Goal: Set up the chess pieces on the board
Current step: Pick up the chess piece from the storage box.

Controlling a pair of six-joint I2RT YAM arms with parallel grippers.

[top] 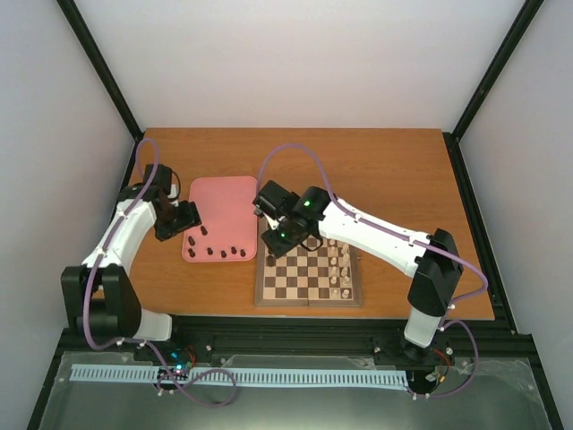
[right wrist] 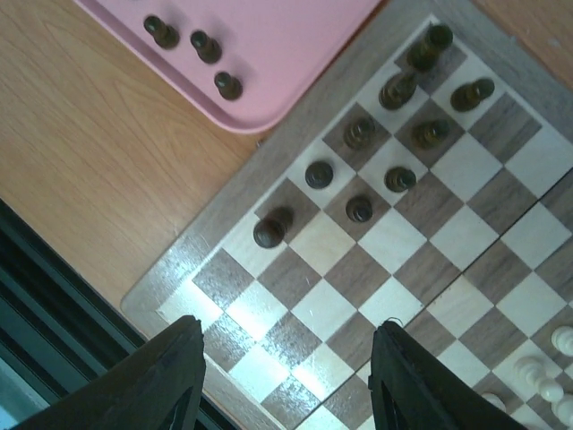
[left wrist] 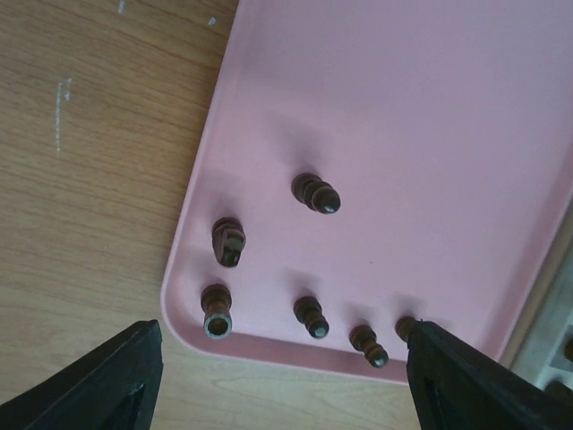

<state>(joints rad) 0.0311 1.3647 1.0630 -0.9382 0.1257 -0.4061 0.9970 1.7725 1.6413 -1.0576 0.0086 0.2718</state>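
The board point(top: 300, 285) lies at the table's near middle and also shows in the right wrist view point(right wrist: 385, 237). Several dark chess pieces point(right wrist: 359, 209) stand on its squares nearest the tray. More dark pieces point(left wrist: 312, 315) stand or lie along the near edge of the pink tray point(left wrist: 430, 134), seen from above as a row point(top: 221, 253). My left gripper point(left wrist: 286, 394) is open and empty, hovering over the tray's near left corner point(top: 188, 218). My right gripper point(right wrist: 286, 376) is open and empty above the board's empty squares point(top: 276, 240).
Cream-white pieces point(top: 340, 269) stand along the board's right side, and a few show in the right wrist view point(right wrist: 546, 376). The pink tray point(top: 219, 206) lies left of the board. The black frame rail point(right wrist: 54, 296) runs just past the board's near edge.
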